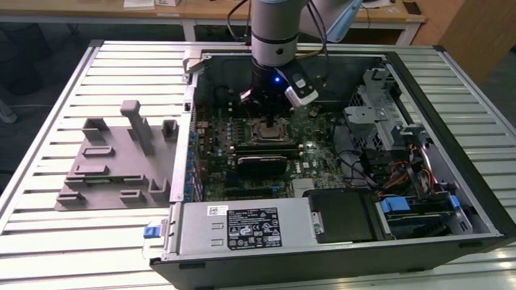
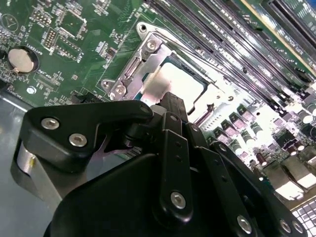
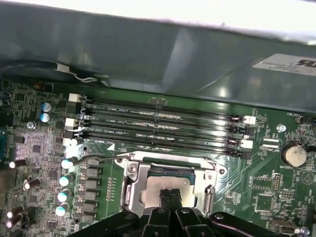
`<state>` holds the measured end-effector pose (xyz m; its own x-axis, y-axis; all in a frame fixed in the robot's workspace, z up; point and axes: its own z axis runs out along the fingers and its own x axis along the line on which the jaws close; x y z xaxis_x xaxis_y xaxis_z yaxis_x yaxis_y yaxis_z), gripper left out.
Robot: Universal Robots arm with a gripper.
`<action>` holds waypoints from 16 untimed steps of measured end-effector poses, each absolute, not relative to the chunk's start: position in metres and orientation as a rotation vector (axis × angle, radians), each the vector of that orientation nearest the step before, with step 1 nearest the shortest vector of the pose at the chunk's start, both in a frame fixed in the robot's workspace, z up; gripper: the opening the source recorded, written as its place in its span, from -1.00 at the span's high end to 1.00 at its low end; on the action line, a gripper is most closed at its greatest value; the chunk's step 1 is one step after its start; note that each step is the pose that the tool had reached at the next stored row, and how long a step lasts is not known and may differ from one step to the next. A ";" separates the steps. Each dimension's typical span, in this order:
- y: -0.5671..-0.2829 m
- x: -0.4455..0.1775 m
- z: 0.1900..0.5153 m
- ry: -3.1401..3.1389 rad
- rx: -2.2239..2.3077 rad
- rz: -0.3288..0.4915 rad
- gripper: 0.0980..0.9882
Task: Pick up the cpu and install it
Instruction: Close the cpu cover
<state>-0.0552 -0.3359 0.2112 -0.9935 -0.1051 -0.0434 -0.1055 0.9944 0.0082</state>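
- Gripper [image 3: 170, 195] fingers look pressed together, with no gap between them in both wrist views; the narrow tips [image 2: 172, 98] sit right over the cpu, and I cannot tell whether they touch its top or hover just above it.
- Nothing is clamped between the fingers.
- The cpu [image 3: 152, 190] lies flat directly beneath the fingertips, its silvery top [image 2: 170, 79] framed by the socket rather than lifted clear of it.
- Around the chip, the metal socket frame [image 3: 129, 190] borders it on all sides that show.
- Judging from this, the pick-up and carry are done and the work stands at the install step: the chip appears to be placed in the socket.
- This step, as I judge it, calls for the chip lying level and square in its seat, with any push from the fingertips kept light and straight down so the contacts beneath are not stressed.
- Just past the socket from the fingertips run the long memory slots [image 3: 158, 123], on the green motherboard [image 3: 256, 173]; a coin battery [image 3: 293, 154] sits farther off.
- In the exterior view the gripper [image 1: 270, 112] reaches down into the open computer case [image 1: 241, 226], with a grey tray [image 1: 113, 163] well apart from it on the slatted table [image 1: 48, 241].
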 end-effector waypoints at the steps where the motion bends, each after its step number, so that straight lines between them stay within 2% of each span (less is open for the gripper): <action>1: -0.336 -0.057 0.211 3.094 -0.158 0.016 0.98; 16: -0.336 -0.079 0.202 3.097 -0.092 0.015 0.98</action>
